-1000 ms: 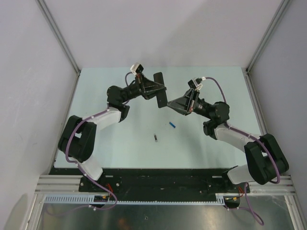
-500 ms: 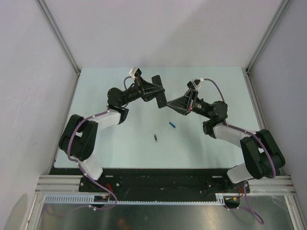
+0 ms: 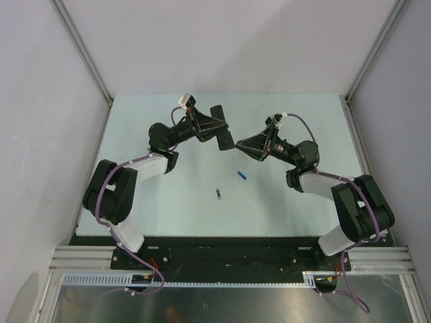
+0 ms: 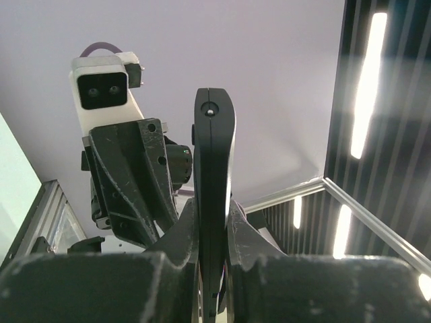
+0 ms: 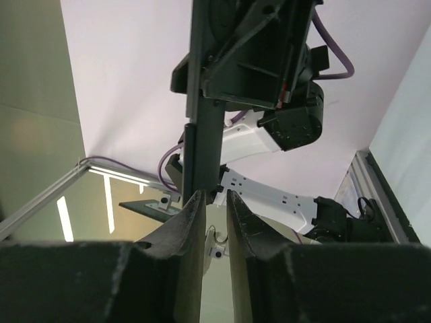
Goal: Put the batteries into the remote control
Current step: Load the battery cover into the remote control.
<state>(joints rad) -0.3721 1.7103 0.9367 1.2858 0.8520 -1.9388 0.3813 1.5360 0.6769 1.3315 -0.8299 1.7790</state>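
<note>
The remote control [image 3: 220,127], a slim black bar, is held in the air over the back of the table, and my left gripper [image 3: 212,128] is shut on it. In the left wrist view the remote control [image 4: 214,148] stands edge-on between the fingers of the left gripper [image 4: 213,225]. My right gripper [image 3: 237,144] sits at the bar's lower end. In its own view the right gripper [image 5: 215,199] stands slightly open, with nothing between the jaws and the remote control [image 5: 204,128] just beyond the tips. Two batteries lie on the table, a blue one [image 3: 241,175] and a dark one [image 3: 219,194].
The pale green table [image 3: 148,202] is walled by grey panels on the left, back and right. A black base rail [image 3: 222,245] runs along the near edge, with both arm bases on it. The right arm's wrist camera [image 4: 104,81] hangs close to the right of the remote.
The right gripper's jaws have parted at the remote's lower end. Both wrists have sunk slightly, and the remote has moved down with the left gripper.
</note>
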